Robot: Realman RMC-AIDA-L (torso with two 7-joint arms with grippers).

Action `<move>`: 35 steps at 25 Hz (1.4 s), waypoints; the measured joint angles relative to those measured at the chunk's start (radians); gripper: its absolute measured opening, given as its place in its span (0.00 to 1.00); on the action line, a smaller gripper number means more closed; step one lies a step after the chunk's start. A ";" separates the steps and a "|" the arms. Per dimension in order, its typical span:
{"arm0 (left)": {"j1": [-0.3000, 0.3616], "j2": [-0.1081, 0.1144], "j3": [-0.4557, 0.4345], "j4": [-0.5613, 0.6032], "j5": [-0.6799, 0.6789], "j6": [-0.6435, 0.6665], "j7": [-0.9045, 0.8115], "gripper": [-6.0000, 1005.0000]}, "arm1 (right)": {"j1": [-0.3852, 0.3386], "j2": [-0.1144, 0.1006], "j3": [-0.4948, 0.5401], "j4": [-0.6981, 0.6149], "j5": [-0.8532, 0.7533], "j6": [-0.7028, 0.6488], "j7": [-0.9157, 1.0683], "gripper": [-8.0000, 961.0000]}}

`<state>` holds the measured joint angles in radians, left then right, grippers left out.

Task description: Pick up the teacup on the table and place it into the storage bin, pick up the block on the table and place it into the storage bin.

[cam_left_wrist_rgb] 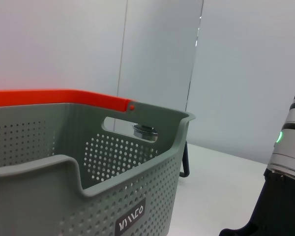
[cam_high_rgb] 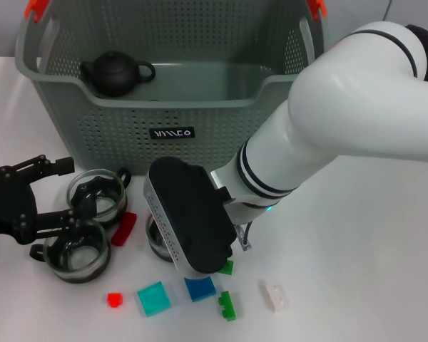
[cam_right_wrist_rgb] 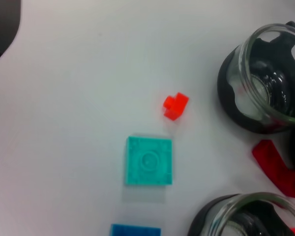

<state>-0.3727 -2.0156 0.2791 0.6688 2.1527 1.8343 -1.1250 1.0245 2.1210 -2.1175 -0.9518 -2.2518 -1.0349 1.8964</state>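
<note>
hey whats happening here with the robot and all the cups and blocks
The robot is clearing a white table into the storage bin, which holds only a black teapot. Its right arm reaches down over the third glass teacup, its tool hidden in the head view. The left tool sits open beside the two glass teacups at the table's left. Small blocks lie loose in front: red, teal, blue, green and white.

Bright, even overhead light whitens the table (cam_high_rgb: 371,235); shadows under the glass teacups (cam_high_rgb: 77,251) stay soft and short; small glints ride their rims; the right wrist view looks slightly soft; the storage bin (cam_left_wrist_rgb: 113,196) shows crisp.
</note>
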 joint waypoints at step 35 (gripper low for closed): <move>-0.008 -0.002 0.000 0.000 -0.002 -0.009 0.001 0.90 | 0.025 -0.003 -0.004 0.076 0.092 0.007 -0.004 0.13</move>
<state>-0.3804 -2.0172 0.2791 0.6688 2.1505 1.8256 -1.1244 1.0493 2.1184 -2.1214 -0.8753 -2.1598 -1.0279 1.8924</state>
